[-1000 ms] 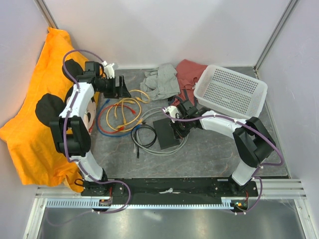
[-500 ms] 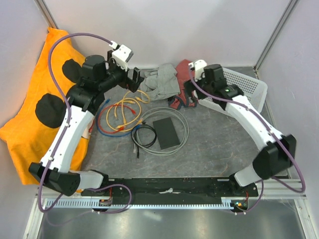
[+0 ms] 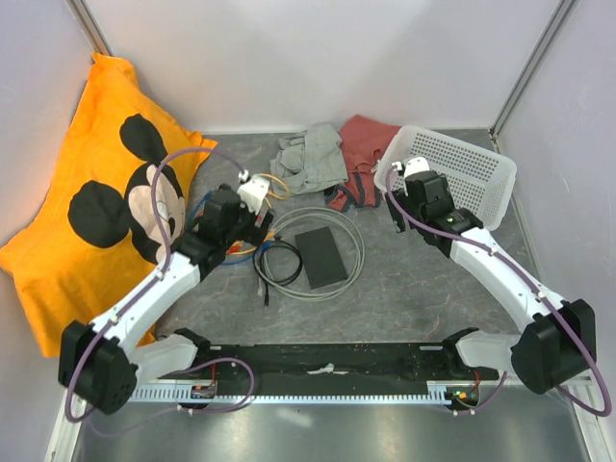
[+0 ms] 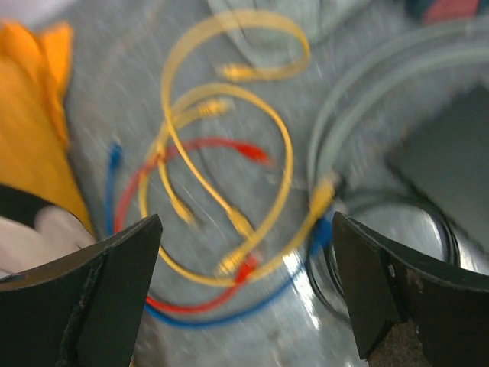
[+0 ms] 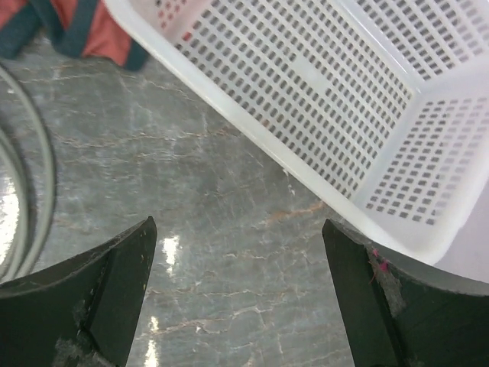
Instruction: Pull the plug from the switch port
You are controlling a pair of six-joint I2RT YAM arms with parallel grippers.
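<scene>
Hovering spread wide and empty, the left gripper [image 4: 244, 229] sits above the cables [image 4: 233, 147], the right gripper [image 5: 238, 225] beside the basket [image 5: 306, 76], both off the box [image 3: 320, 256].

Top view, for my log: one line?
left gripper open over yellow cables | right gripper open by white perforated basket | matte-black box untouched

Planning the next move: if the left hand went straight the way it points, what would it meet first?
Probably the yellow cables, tangled with a red cable, ahead of the left hand; depth is unclear.
</scene>
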